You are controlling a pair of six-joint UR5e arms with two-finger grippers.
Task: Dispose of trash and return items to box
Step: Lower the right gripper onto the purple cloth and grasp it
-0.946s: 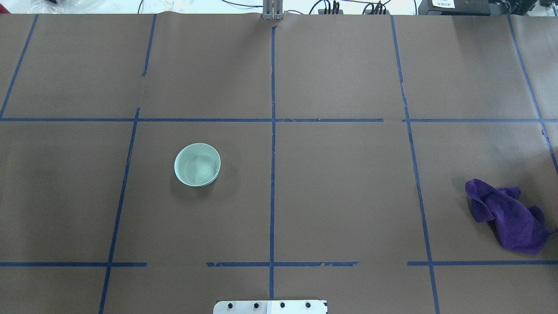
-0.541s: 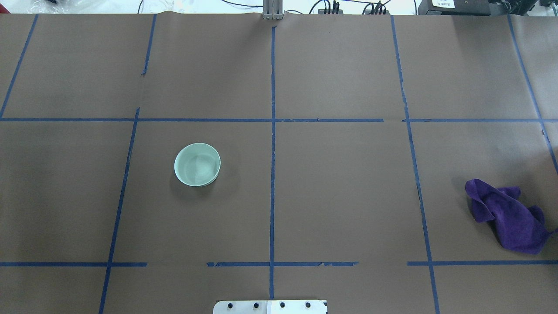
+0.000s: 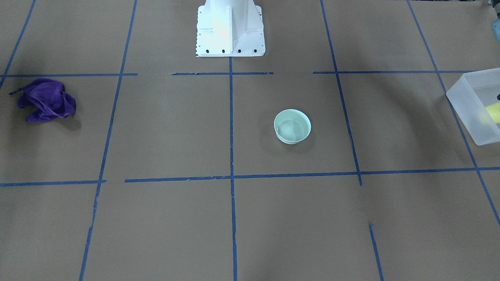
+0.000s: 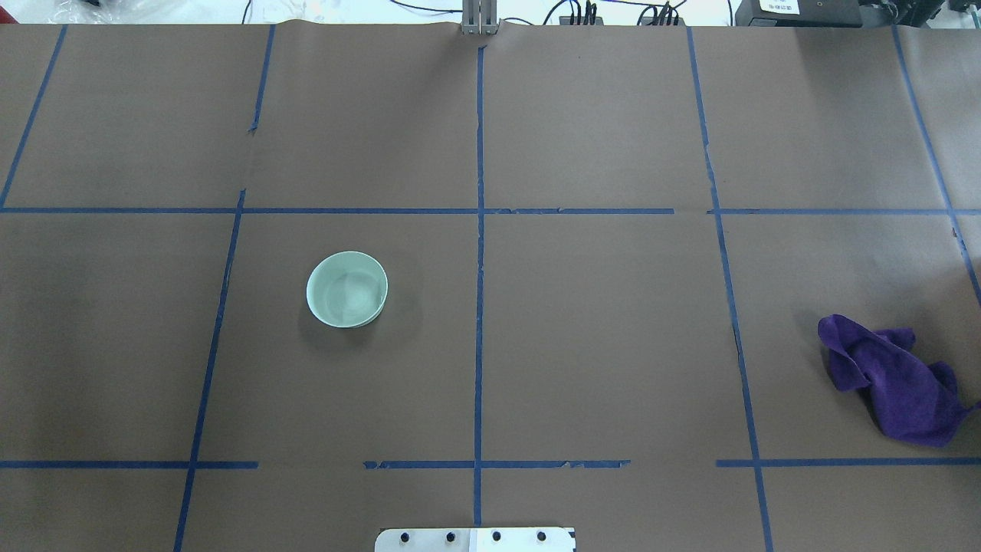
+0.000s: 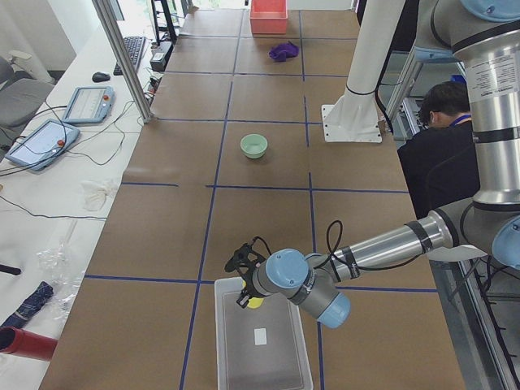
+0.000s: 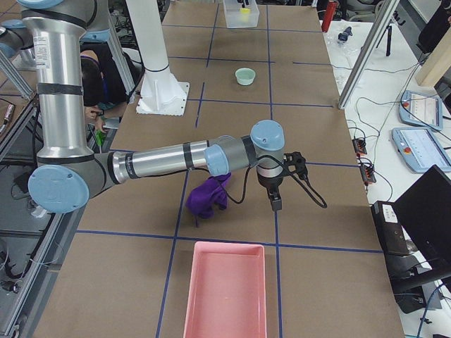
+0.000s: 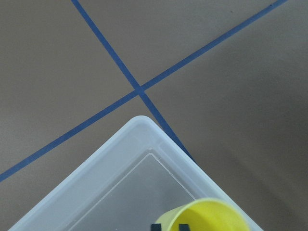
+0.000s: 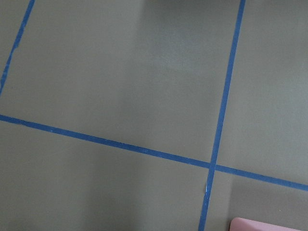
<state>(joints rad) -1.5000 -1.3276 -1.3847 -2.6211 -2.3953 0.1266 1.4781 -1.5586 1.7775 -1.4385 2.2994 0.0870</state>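
The yellow cup (image 7: 208,215) is being let go by my left gripper (image 7: 169,226), low over a corner of the frosted-white box (image 7: 134,159). In the exterior left view the gripper (image 5: 248,296) and cup (image 5: 256,303) are at the box's (image 5: 222,341) far end. The cup (image 3: 493,113) shows through the box wall (image 3: 465,105) in the front view. The mint-green bowl (image 4: 346,290) stands alone on the table, empty. My right gripper (image 6: 275,204) hangs next to the purple cloth (image 6: 208,196); I cannot tell whether it is open or shut.
A pink tray (image 6: 225,289) lies near the cloth at the table's right end. The purple cloth (image 4: 893,379) is crumpled at the right edge of the overhead view. The white robot base (image 3: 230,31) stands at the table's near side. A person sits beside the table.
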